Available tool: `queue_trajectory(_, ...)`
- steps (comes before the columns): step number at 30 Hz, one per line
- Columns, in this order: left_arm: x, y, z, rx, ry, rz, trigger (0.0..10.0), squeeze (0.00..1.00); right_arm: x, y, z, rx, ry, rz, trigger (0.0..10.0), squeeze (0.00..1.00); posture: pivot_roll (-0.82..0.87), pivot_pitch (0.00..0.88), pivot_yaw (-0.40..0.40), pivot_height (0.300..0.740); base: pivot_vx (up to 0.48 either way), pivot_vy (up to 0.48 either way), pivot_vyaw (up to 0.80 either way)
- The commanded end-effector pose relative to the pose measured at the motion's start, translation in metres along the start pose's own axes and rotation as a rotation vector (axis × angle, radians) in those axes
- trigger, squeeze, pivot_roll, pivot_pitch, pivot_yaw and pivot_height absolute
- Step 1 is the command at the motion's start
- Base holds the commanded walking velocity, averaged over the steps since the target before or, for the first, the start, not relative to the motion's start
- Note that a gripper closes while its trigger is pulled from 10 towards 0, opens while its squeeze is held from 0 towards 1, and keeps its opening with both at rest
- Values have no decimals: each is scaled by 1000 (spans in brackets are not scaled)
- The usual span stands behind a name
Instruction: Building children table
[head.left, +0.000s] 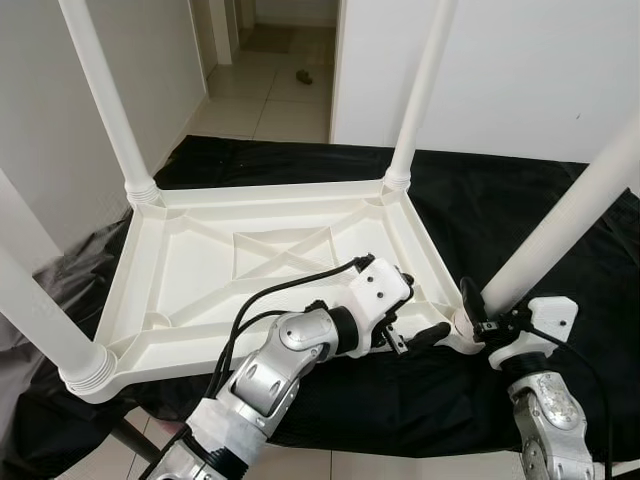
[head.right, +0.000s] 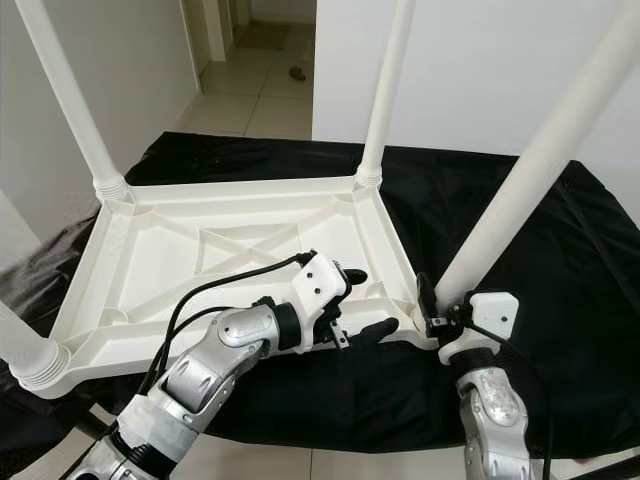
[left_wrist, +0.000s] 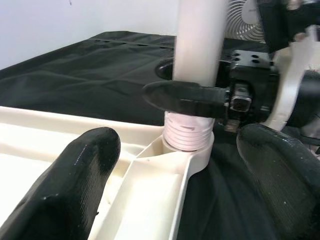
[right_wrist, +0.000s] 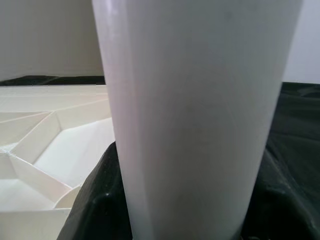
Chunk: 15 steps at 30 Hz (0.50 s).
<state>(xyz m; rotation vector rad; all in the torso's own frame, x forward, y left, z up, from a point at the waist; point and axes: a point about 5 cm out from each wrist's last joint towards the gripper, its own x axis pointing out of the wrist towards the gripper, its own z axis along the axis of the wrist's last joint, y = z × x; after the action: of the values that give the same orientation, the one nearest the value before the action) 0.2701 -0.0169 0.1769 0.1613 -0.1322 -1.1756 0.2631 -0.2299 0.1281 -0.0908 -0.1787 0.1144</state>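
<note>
While right pincer (head.right: 428, 305) clamps table leg (head.right: 520, 190), left pincer (head.right: 362, 303) gapes beside it.

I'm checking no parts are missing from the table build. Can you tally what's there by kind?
White table legs standing in the corner sockets: 4 (far left, far right, near left, near right)
White tabletop, upside down: 1
Black cloth underneath: 1
Total: 6

Readable text: none
Labels or brands: none legible on the white table top (head.left: 270, 250), its legs (head.left: 560, 225) or the black cloth (head.left: 500, 200)
Numbers, signs: none
</note>
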Motion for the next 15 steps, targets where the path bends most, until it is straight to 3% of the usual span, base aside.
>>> queue_trajectory(1,0,0,4,25,-3,-5,10000,0,-14,3,-39,49,228,7,10000,0,-46,49,32,740,0,0,0)
queue_trajectory(15,-1,0,5,26,-7,6,10000,0,-17,7,-56,30,361,86,10000,0,-40,44,18,740,0,0,0)
